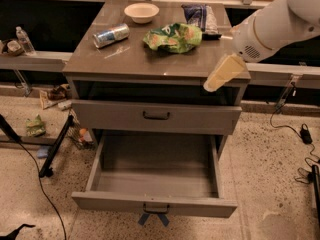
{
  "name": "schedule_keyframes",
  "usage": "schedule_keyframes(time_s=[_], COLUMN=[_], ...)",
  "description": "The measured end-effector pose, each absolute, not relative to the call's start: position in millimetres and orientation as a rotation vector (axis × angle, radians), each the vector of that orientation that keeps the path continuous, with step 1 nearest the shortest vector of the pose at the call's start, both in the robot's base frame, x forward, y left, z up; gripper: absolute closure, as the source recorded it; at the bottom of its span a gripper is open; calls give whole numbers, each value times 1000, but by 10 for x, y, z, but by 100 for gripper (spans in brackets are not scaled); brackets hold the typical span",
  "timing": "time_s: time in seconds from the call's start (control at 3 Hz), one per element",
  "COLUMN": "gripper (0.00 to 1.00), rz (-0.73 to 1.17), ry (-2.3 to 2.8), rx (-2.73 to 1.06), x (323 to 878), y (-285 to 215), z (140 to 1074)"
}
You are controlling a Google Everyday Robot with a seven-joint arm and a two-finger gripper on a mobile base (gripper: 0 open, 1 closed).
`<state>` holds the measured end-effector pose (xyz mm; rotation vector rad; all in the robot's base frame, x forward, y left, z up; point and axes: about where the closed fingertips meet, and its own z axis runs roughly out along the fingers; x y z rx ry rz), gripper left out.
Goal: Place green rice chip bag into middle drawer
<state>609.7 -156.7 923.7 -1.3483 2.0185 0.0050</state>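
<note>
The green rice chip bag (172,37) lies crumpled on the cabinet top (125,61), right of centre. The middle drawer (107,202), grey with a blue tag on its dark handle, is pulled out low at the front, and its inside shows nothing in it. My gripper (212,85), with cream-coloured fingers on a white arm, hangs at the cabinet's front right corner. It points down and left, to the right of and nearer than the bag, and holds nothing that I can see.
A white bowl (141,12), a tipped can (111,35) and a dark blue-and-white snack bag (200,16) share the cabinet top. A shut grey drawer (200,119) sits above the open one. Cables (295,134), a stand leg (55,149) and litter lie on the floor.
</note>
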Motion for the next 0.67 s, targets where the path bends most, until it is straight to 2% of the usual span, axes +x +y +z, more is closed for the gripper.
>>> schedule_keyframes(time_s=[0.67], gripper=[0], rz=[-56], ry=[1876], rx=[-1220], x=[7116], y=[-1381], z=[9233])
